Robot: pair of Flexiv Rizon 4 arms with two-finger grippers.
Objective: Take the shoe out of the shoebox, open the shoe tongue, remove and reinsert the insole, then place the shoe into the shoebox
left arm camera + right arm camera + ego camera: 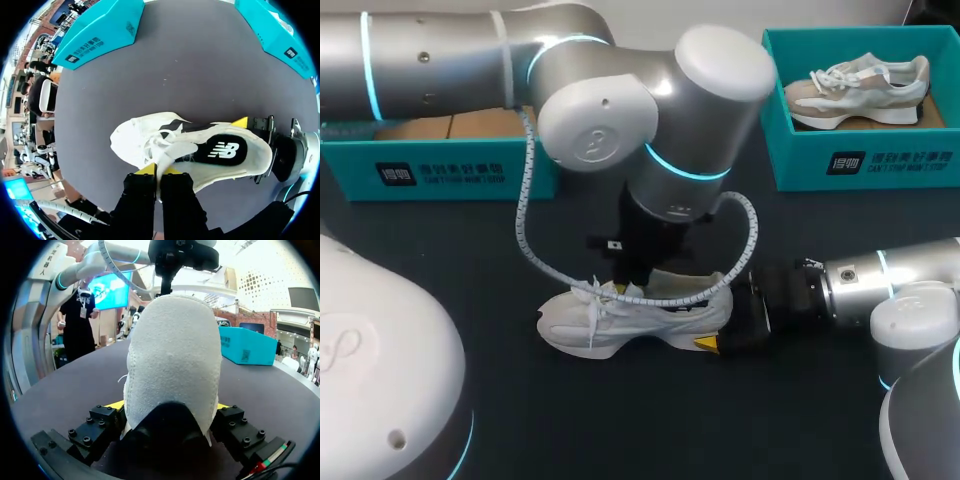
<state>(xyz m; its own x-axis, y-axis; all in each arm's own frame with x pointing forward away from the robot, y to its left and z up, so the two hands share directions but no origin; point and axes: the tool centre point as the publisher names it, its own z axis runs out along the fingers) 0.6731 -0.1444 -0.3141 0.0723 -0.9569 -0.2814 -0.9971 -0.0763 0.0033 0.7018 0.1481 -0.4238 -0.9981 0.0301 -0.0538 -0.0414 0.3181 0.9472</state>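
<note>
At the middle of the dark bench [440, 250], the white shoe [640, 315] stands on its sole. The right end effector [170, 406] clamps the fuzzy, suede-like heel from both sides. The left end effector [158, 170], fingers nearly together, pinches the tongue [172, 150] from above. The shoe looks light, with a soft upper that gives and a firmer, thick foam sole, so the heel seems the steadier hold. The black insole [225, 150] looks thin and floppy, best taken by its edge.
</note>
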